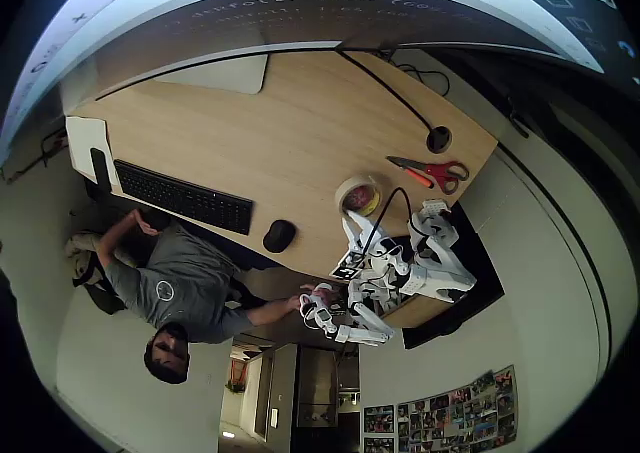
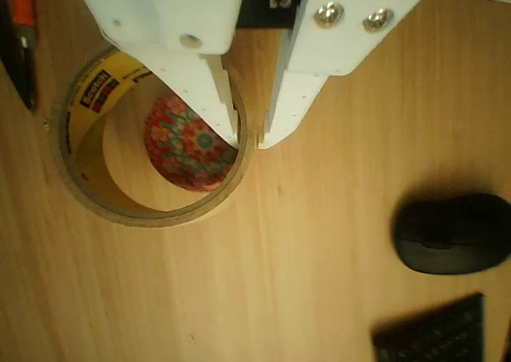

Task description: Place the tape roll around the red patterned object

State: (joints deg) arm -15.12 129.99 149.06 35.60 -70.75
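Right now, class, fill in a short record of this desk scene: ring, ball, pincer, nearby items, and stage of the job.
ring: pale yellow-cream tape roll, held above the wooden table
ball: red patterned ball, on the table below the ring's hole
pincer: white pincer, one finger inside the ring, one outside, pinching its wall
nearby: dark computer mouse, black keyboard, red-handled scissors
stage: ring held above ball, not yet released
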